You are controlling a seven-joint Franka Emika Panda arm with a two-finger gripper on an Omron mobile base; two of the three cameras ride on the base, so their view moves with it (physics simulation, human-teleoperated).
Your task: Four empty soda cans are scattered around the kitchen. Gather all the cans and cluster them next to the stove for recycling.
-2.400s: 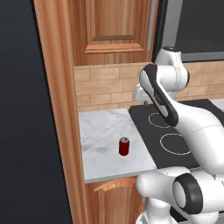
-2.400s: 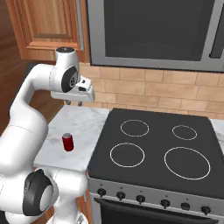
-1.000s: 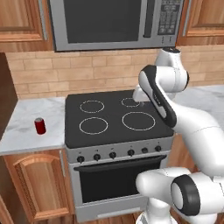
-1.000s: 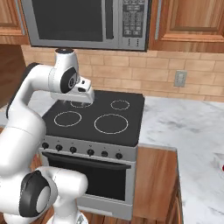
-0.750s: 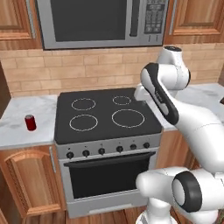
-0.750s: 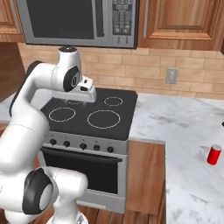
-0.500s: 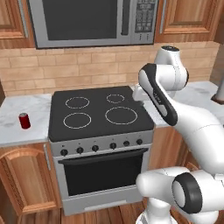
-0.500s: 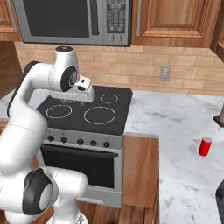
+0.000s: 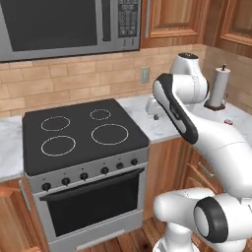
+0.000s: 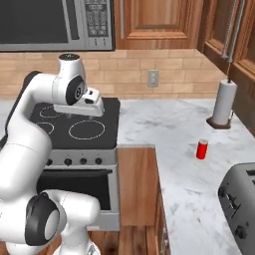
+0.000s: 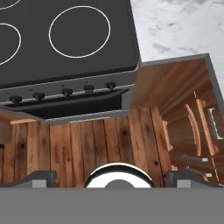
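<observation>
In the left base view the red soda can (image 9: 228,121) was mostly hidden behind the arm, only its top showing. The toaster (image 10: 240,201) was cut by the right edge. The gripper (image 11: 110,177) showed only its fingertips (image 11: 40,178) at the bottom, the opening between them wide

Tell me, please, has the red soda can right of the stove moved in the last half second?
No. The red soda can sits on the same counter spot, near-left of the paper towel roll; only the camera shifted as the base drove.
</observation>
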